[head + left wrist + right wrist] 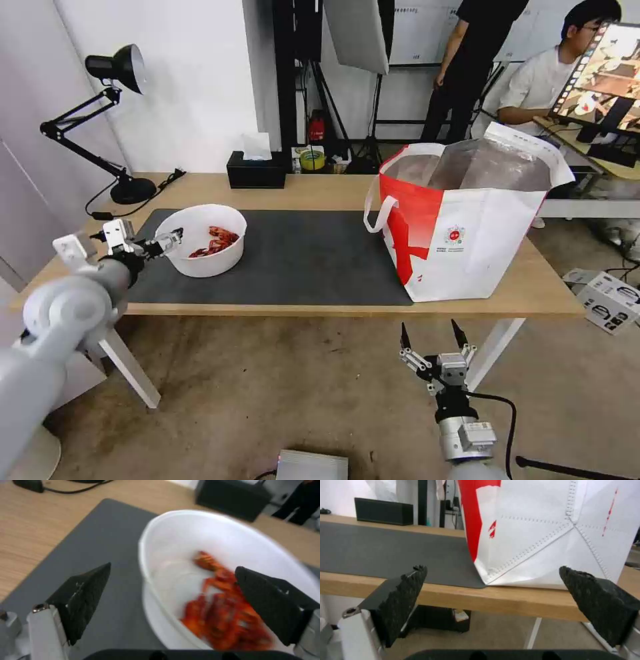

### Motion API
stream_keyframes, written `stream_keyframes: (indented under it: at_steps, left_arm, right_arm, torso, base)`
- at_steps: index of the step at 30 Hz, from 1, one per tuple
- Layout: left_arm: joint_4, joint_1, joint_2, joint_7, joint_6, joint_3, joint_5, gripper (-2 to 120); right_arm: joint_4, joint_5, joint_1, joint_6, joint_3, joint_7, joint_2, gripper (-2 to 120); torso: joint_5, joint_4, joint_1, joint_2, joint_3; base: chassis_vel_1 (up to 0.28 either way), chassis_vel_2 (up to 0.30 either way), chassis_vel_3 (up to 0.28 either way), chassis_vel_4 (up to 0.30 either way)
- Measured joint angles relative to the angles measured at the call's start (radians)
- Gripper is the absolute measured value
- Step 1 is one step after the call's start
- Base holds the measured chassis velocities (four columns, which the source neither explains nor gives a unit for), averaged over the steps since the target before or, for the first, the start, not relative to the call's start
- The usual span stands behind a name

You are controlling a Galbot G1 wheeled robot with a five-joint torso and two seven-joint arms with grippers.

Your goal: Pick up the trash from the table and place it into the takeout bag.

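Left pincer [175, 237] out over the left end of the dark grey mat [313, 257], fingers spread wide, astride the near-left rim of the white bowl [207, 240]: one finger [85, 597] outside over the mat, the other [266, 600] above the inside; nothing gripped, contact with the rim unclear

Bowl upright on the mat, left part of the surface [320, 190], red shell scraps [215, 241] heaped in its bottom

Takeout bag [467, 233] standing upright and open at the right end of the surface, well apart from the bowl, foil lining showing, its base partly on the mat's right edge

Right pincer [432, 343] low in front of the surface's near edge, below the bag, fingers pointing forward, wide apart, holding nothing

Black tissue box [256, 170] at the far edge behind the bowl; black desk lamp [110, 113] at the far-left corner
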Motion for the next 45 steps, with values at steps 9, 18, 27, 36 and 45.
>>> stream_keyframes:
  at_steps: [9,18,27,36,45]
  left_arm:
    - [0.113,-0.118,0.018,0.009,0.045,0.116,0.01,100]
    - [0.136,-0.198,0.039,-0.043,0.143,0.181,-0.066,93]
    - [0.171,-0.282,0.041,-0.12,0.203,0.252,-0.154,65]
    - [0.177,-0.302,0.04,-0.143,0.222,0.268,-0.163,32]
    - [0.178,-0.306,0.04,-0.144,0.223,0.269,-0.162,1]
  right_arm:
    - [0.0,0.0,0.0,-0.001,0.006,0.0,0.0,98]
    - [0.0,0.0,0.001,-0.001,0.004,0.001,0.002,98]
    - [0.0,0.0,0.001,-0.001,0.004,0.002,0.003,97]
    - [-0.005,0.0,0.003,0.0,0.004,0.003,0.006,97]
    - [-0.008,0.001,0.004,0.0,0.002,0.004,0.008,97]
  torso:
    - [0.0002,-0.0001,0.0,0.0,0.0]
    - [0.0005,0.0,0.0,0.0,0.0]
    - [0.0004,0.0,0.0,0.0,0.0]
    - [0.0004,0.0,0.0,0.0,0.0]
    - [0.0004,-0.0001,0.0,0.0,0.0]
  base:
    - [0.0,0.0,0.0,0.0]
    - [0.0,0.0,0.0,0.0]
    - [0.0,0.0,0.0,0.0]
    - [0.0,0.0,0.0,0.0]
    - [0.0,0.0,0.0,0.0]
